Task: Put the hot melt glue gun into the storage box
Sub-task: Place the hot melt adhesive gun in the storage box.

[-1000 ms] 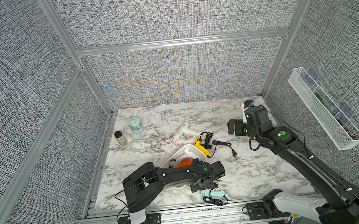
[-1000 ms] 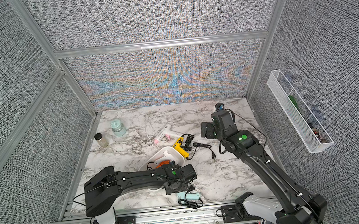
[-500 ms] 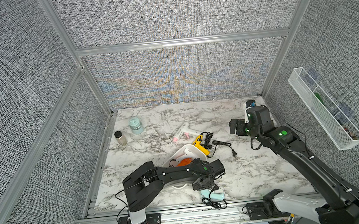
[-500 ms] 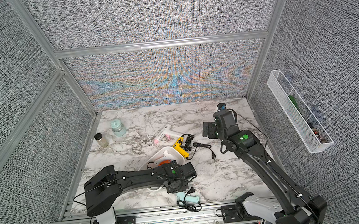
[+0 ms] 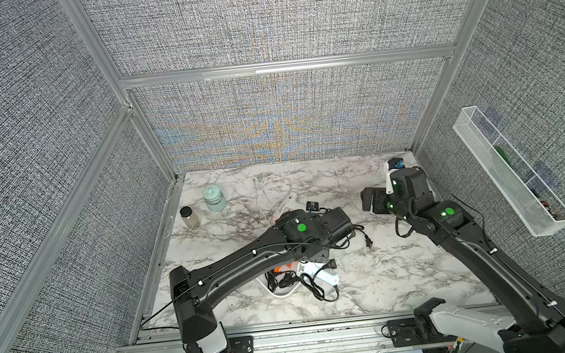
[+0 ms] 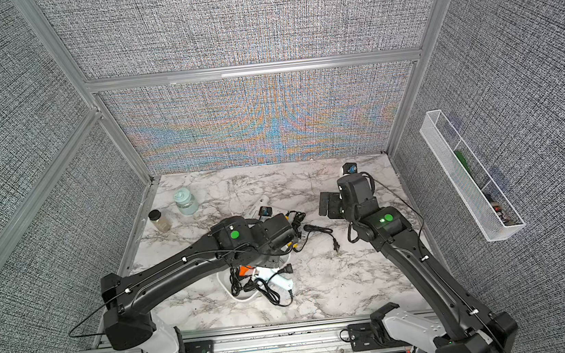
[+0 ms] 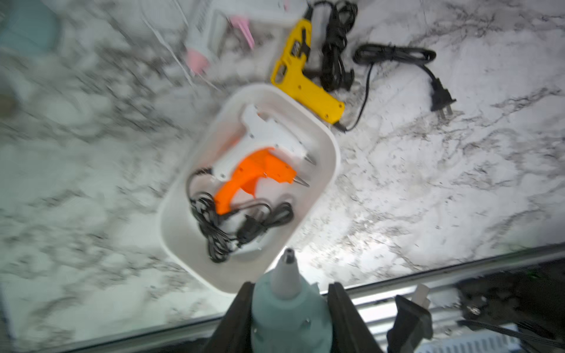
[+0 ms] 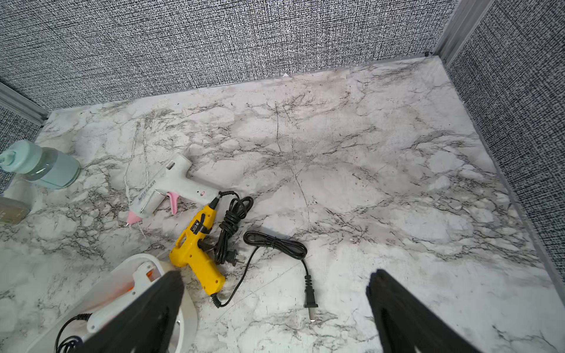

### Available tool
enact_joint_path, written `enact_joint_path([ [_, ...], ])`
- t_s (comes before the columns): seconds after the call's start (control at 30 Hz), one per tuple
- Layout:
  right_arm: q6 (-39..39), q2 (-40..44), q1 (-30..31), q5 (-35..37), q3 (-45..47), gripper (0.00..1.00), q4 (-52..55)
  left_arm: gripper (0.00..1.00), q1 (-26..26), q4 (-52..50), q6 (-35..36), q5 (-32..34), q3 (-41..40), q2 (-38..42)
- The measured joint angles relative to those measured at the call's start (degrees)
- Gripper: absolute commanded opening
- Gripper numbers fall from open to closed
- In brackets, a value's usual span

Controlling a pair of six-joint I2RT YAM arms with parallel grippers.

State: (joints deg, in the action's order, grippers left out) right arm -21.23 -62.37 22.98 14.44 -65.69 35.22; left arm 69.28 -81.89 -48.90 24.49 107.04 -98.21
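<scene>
Left gripper [image 7: 290, 288] pinches the mint glue gun [image 7: 290, 324] across its body, one finger on each side, nozzle pointing out ahead. In the wrist view the nozzle tip reaches the near rim of the storage box [image 7: 331, 159], a white tub on the marble table [image 8: 367, 183]. Inside the tub: white glue gun [image 7: 270, 136], orange glue gun [image 7: 260, 172], tangled black cords. Yellow glue gun [image 7: 301, 88] lies just outside the far rim. Right gripper [image 8: 276, 275] is spread wide, holding nothing, well apart from the tub.
</scene>
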Motion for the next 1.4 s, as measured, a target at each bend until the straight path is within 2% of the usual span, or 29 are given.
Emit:
enact_joint_path([
  [0.1, 0.0, 0.2, 0.0, -0.3, 0.1, 0.99, -0.2, 0.11, 0.3, -4.4, 7.0, 13.9, 3.0, -2.6],
  [0.3, -0.7, 1.3, 0.0, -1.1, 0.6, 0.99, -0.4, 0.1, 1.8, -9.9, 13.9, 36.2, -4.4, -2.6],
  [0.4, -0.7, 1.4, 0.0, -1.2, 1.0, 0.99, -0.7, 0.1, 1.9, -9.5, 18.0, 43.7, -10.0, -1.9],
  [0.47, -0.7, 1.2, 0.0, -1.2, 1.0, 0.99, -0.8, 0.1, 1.8, -5.5, 26.4, 45.9, -15.4, 1.7],
  [0.53, -0.7, 1.2, 0.0, -1.4, 1.0, 0.99, -0.8, 0.1, 1.9, 2.4, 36.0, 45.2, -21.3, 7.6],
  [0.63, -0.7, 1.4, 0.0, -1.4, 1.3, 0.99, -1.0, 0.1, 2.0, 14.8, 50.5, 40.5, -29.1, 16.7],
  [0.73, -0.7, 2.0, 0.0, -1.5, 1.9, 0.99, -1.1, 0.1, 1.9, 22.3, 60.4, 34.5, -32.1, 20.4],
  [1.1, -1.3, 2.9, 0.0, -2.4, 3.5, 0.99, -1.2, 0.08, 1.7, 36.2, 77.1, 14.6, -36.5, 16.5],
  [1.23, -1.3, 3.6, 0.0, -2.4, 3.5, 0.99, -1.2, 0.08, 0.2, 39.2, 82.5, 7.6, -39.1, 15.4],
  [1.4, -1.3, 4.1, 0.0, -2.4, 4.2, 0.99, -1.2, 0.07, -2.1, 42.5, 89.2, 2.1, -42.1, 14.3],
])
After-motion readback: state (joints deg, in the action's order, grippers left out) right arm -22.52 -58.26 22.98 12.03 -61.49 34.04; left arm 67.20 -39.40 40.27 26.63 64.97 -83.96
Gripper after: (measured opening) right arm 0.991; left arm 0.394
